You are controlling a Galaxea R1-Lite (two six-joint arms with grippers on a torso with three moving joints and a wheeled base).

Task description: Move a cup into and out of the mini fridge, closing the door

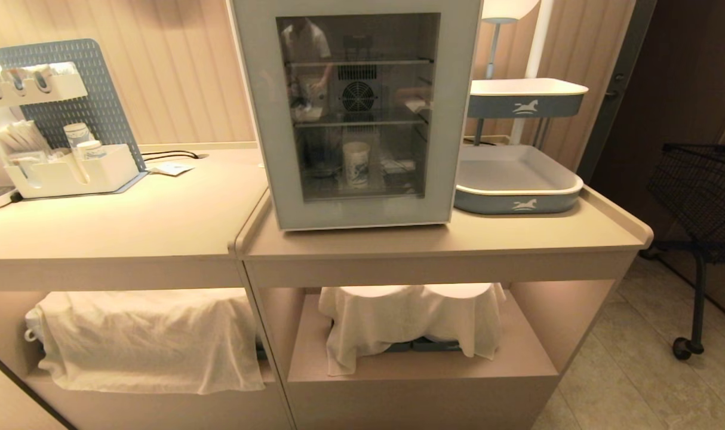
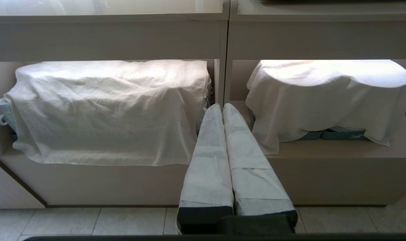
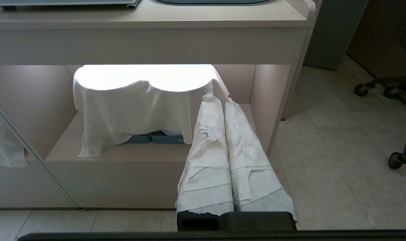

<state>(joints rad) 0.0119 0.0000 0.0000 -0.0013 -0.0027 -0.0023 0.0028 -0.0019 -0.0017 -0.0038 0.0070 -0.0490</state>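
The white mini fridge point(image 1: 256, 89) stands on the counter in the head view, its glass door point(image 1: 291, 212) shut flat against the front. Through the glass the cup point(image 1: 356, 164), white with a blue swirl, stands upright on the fridge floor. Neither arm shows in the head view. Down in front of the counter's lower shelves, my left gripper point(image 2: 222, 106) is shut and empty, its tape-wrapped fingers point(image 2: 209, 160) pressed together. My right gripper point(image 3: 219, 99) hangs low before the right shelf, shut on nothing too.
A two-tier grey-blue tray stand point(image 1: 518, 179) stands right of the fridge. An organiser with cups and sachets point(image 1: 70, 167) stands at the far left of the counter. White cloths point(image 1: 147, 334) cover the lower shelves. A wheeled wire basket point(image 1: 703, 197) stands on the floor at the right.
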